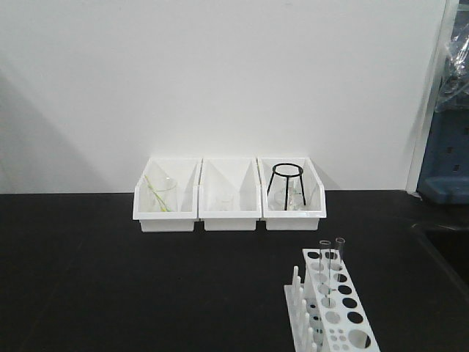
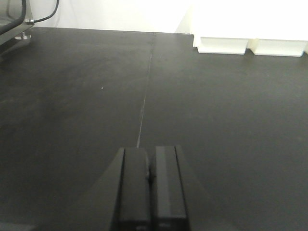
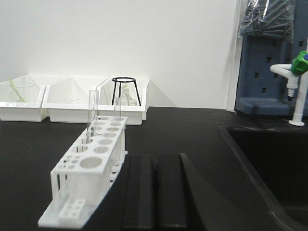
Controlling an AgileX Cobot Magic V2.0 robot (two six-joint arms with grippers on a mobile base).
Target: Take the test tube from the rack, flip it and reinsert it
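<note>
Two test tubes stood upright in the rack point(image 1: 333, 308); both claws were clenched on nothing.

The white rack sat at the front right of the black counter point(image 1: 110, 279), with one test tube point(image 1: 325, 265) and its twin point(image 1: 339, 258) in holes near the far end and pegs along the left side. The right claw point(image 3: 155, 192) lay low just beside the rack, fingers pressed together. The left claw point(image 2: 151, 192), equally closed, sat over the counter well apart. Three white bins point(image 1: 231, 218) lined the wall behind, the rightmost holding a black wire stand point(image 1: 286, 176). A sink point(image 3: 260, 163) and tap point(image 3: 298, 72) lay to the right.
</note>
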